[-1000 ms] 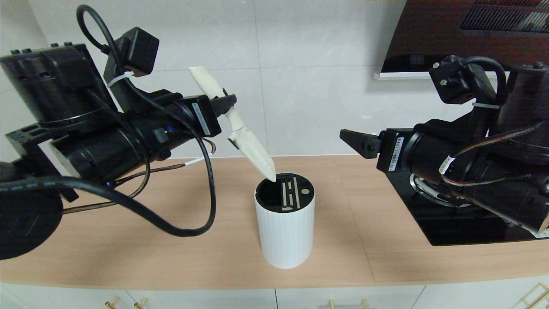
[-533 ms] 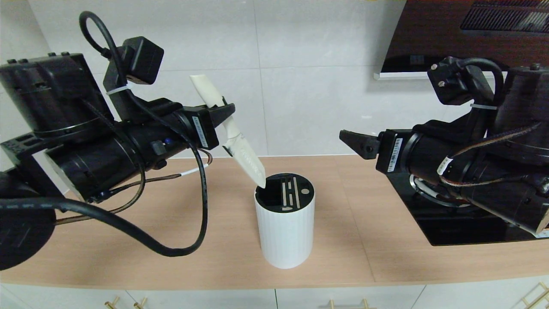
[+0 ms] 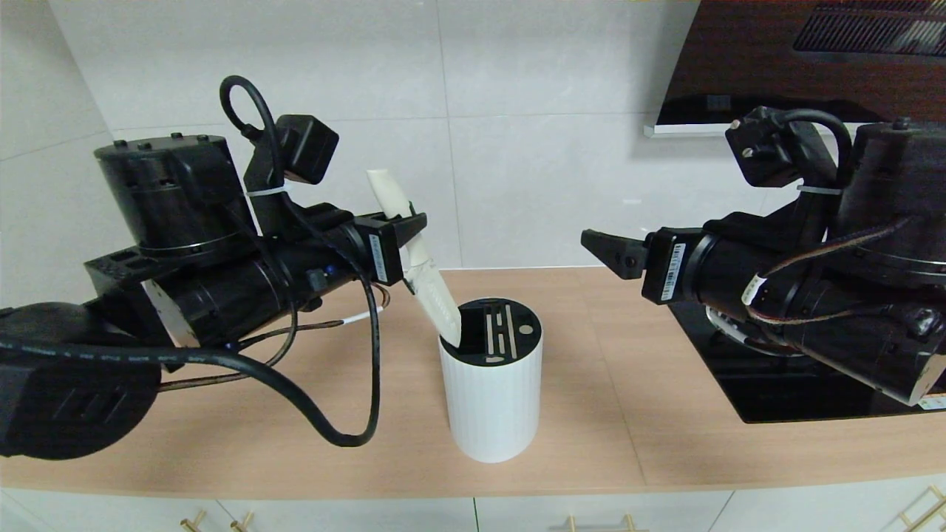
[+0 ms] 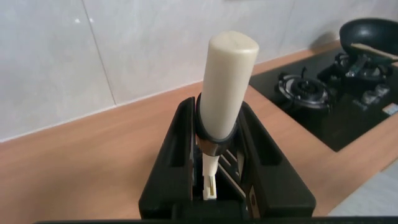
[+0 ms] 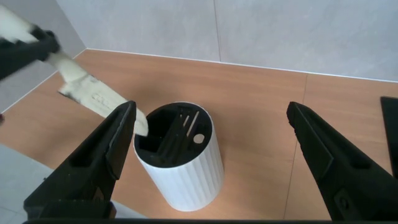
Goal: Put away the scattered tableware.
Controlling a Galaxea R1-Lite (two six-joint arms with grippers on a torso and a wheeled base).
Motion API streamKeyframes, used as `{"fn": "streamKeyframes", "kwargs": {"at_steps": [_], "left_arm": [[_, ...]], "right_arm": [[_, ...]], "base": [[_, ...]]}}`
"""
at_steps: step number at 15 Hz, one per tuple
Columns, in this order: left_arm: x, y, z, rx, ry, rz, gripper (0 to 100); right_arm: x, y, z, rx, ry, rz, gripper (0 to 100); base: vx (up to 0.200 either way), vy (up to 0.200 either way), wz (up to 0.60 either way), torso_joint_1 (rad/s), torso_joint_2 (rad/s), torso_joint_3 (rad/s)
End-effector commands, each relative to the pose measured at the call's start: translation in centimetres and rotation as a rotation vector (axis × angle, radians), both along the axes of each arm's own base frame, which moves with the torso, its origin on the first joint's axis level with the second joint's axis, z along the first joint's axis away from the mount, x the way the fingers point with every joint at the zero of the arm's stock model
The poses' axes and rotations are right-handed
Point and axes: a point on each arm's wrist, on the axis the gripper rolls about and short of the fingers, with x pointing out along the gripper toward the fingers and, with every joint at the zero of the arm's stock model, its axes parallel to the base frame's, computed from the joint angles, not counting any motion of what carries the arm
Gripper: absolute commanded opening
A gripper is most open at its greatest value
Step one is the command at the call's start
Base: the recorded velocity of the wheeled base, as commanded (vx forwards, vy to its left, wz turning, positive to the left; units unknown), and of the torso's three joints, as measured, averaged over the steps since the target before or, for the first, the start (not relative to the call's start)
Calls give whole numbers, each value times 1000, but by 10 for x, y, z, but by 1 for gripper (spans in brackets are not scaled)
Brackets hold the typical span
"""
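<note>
A cream-handled knife is tilted, its blade tip inside the large opening of the white ribbed holder standing on the wooden counter. My left gripper is shut on the knife around the middle of its handle, just above and left of the holder's rim. In the left wrist view the handle sticks up between the fingers of my left gripper. My right gripper hangs open to the right of the holder, above the counter. In the right wrist view, my right gripper is spread wide with the holder and knife below.
A black cooktop lies at the counter's right end, under a dark range hood. A pan sits on its far burner. The tiled wall runs behind. The counter's front edge is close below the holder.
My left arm has come down and to the right with the knife. The blade tip went from just above the holder's rim into its large opening. The right arm barely moved.
</note>
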Motion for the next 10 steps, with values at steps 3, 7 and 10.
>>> {"fn": "streamKeyframes", "kwargs": {"at_steps": [3, 7, 10], "left_arm": [[3, -10, -13, 17, 34, -21, 0], [16, -20, -27, 3, 8, -29, 0], [18, -27, -36, 11, 23, -44, 0]], "right_arm": [[1, 1, -1, -3, 3, 1, 100], [1, 1, -1, -5, 4, 1, 100], [1, 1, -1, -5, 4, 1, 100]], "base": [[0, 0, 0, 0, 0, 0], [0, 0, 0, 0, 0, 0], [0, 0, 0, 0, 0, 0]]}}
